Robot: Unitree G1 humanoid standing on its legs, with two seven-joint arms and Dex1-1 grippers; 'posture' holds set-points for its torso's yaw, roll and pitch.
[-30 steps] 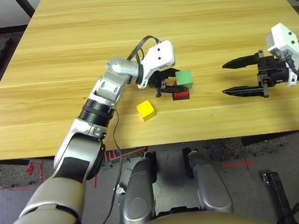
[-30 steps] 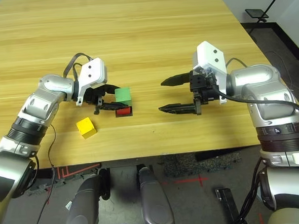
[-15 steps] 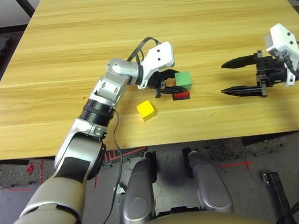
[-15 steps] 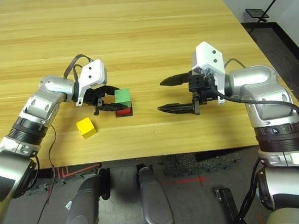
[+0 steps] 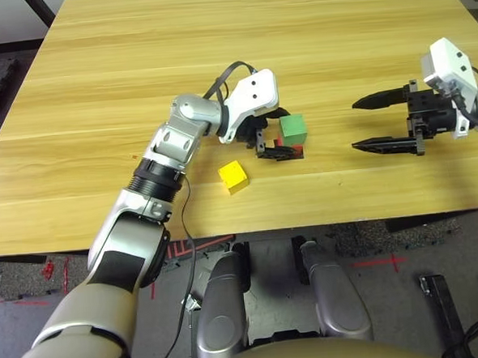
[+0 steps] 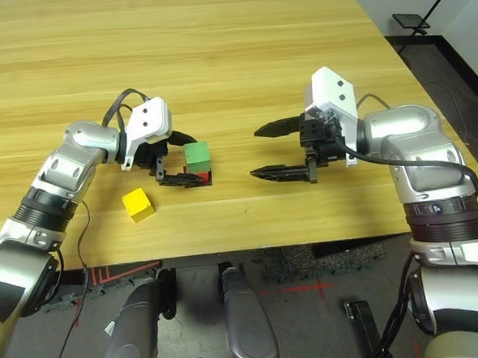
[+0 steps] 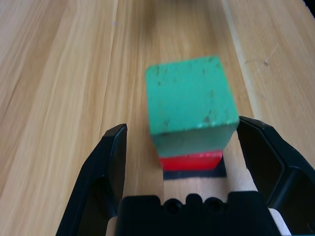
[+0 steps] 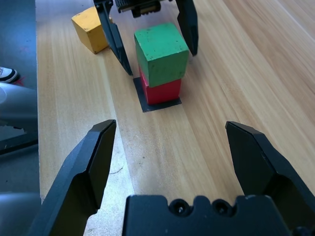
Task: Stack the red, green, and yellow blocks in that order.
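The green block [image 5: 293,128] sits squarely on the red block [image 8: 161,91], and this stack stands on a flat black patch [image 8: 143,104] near the table's middle. My left gripper [image 5: 279,134] is open, one finger on each side of the stack with a gap to the green block [image 7: 189,101]. The yellow block [image 5: 233,176] lies alone on the wood, left of the stack and closer to the front edge. Out to the right of the stack my right gripper [image 5: 354,126] hangs open and holds nothing, its fingers pointing at the stack.
The wooden table [image 5: 134,55] stretches bare behind the blocks. Its front edge runs close below the yellow block. A black cable [image 5: 228,70] loops above my left wrist.
My left gripper has opened and let go of the green block, which stays on the red one. The right gripper has crept slightly toward the stack.
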